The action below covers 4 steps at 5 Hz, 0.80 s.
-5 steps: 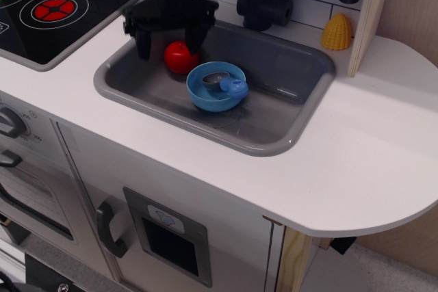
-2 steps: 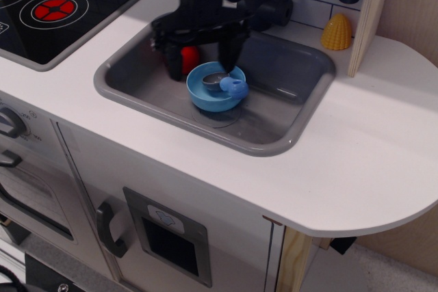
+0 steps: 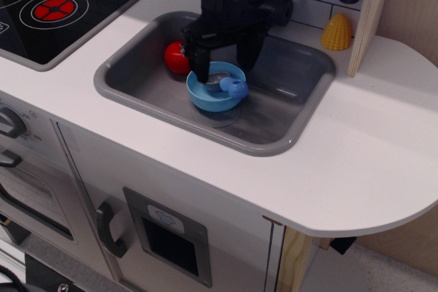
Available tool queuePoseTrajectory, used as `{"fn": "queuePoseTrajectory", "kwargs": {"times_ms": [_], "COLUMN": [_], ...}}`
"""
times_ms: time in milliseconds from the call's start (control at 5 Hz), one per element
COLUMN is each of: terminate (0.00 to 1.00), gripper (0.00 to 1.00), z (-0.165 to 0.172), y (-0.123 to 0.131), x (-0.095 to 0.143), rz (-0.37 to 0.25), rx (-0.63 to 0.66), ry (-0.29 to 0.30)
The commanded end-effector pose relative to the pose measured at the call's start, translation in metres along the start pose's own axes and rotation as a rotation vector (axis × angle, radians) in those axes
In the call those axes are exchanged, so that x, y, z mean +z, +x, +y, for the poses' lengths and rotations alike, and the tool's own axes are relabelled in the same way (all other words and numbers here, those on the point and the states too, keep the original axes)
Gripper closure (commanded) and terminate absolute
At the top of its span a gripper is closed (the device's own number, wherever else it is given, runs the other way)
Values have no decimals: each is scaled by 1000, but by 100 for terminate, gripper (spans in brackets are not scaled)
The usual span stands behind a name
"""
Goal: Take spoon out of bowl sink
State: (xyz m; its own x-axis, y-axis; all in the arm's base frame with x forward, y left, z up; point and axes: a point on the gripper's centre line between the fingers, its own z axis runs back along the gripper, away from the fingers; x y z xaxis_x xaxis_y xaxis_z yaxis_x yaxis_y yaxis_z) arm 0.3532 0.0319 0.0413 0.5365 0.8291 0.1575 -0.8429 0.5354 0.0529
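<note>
The light blue bowl stands in the grey sink. The spoon lies in the bowl, its dark grey scoop inside and its stubby blue handle resting on the right rim. My black gripper hangs open just above the back of the bowl, one finger at the bowl's left rear rim and the other behind its right rear rim. It holds nothing.
A red ball lies in the sink left of the bowl, partly hidden by my gripper. A black faucet stands behind the sink. A black stovetop is at the left. A yellow corn toy sits at the back right.
My gripper has moved right across the sink, from over the red ball to just above the bowl. The bowl, spoon and ball have not moved.
</note>
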Motion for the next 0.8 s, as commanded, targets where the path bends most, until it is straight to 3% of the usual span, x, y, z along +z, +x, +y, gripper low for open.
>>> {"fn": "queuePoseTrajectory", "kwargs": {"times_ms": [0,600], "terminate": [0,0], "gripper": [0,0], "z": [-19,-30], "y": [-1,-2], "x": [-1,-14], "rz": [-25,-65], "rx": [15,52], "ry": [-49,-25]}}
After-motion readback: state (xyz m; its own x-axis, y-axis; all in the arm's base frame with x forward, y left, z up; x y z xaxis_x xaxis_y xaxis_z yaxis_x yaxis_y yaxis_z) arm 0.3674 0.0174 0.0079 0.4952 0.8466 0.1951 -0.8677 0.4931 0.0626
